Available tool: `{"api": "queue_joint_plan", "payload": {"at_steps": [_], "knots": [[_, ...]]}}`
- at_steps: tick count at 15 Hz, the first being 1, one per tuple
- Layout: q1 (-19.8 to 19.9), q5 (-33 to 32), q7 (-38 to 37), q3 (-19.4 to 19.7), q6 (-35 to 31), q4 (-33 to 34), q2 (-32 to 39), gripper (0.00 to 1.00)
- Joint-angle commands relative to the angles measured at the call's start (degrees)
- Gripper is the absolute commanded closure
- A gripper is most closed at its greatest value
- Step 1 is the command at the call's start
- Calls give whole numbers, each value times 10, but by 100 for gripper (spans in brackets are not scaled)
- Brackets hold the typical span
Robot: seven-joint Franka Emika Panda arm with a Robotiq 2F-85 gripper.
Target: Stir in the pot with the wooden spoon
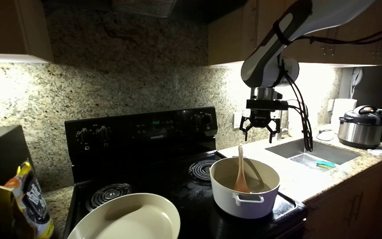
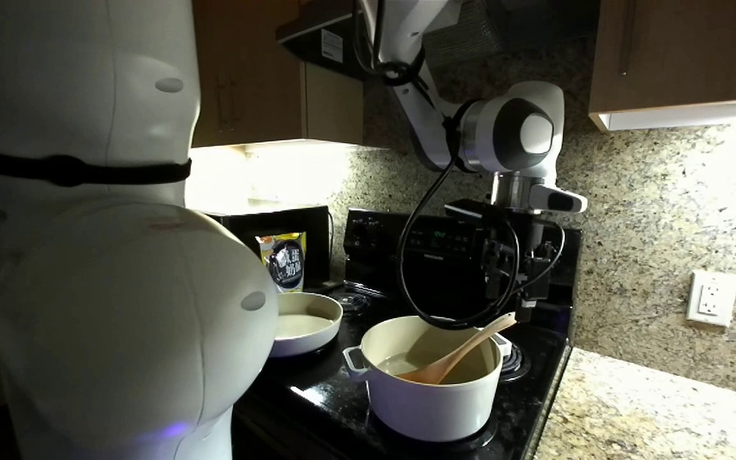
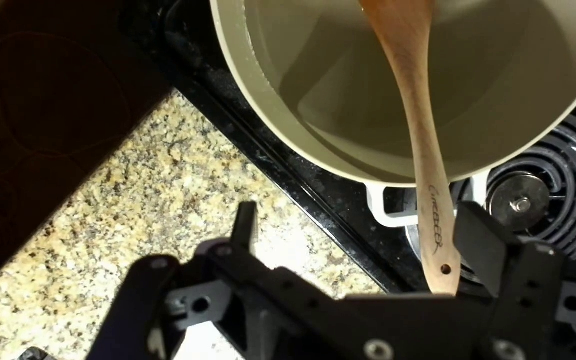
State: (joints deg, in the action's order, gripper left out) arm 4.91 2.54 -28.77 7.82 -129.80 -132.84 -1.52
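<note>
The gripper (image 1: pixel 258 138) is spread wide, nothing held; below it, the wooden spoon (image 1: pixel 241 171) leaning in the pot (image 1: pixel 244 208) could be knocked aside by an off-centre descent

My gripper (image 1: pixel 258 138) and the stove (image 1: pixel 171 169) are black, the pot (image 2: pixel 432 409) white, cream inside, wooden spoon (image 3: pixel 424 145) light-brown, granite countertop (image 3: pixel 168 175) speckled beige.

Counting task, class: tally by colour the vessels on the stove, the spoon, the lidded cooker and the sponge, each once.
Cream-white: 2 (pot, shallow vessel)
Brown: 1 (wooden spoon)
Steel and black: 1 (lidded cooker)
Teal and yellow: 1 (sponge)
Total: 5
</note>
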Motion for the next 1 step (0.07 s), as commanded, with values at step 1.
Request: {"api": "queue_joint_plan", "payload": {"at_steps": [1], "knots": [[7,0,0,-7,1,1,1,0]]}}
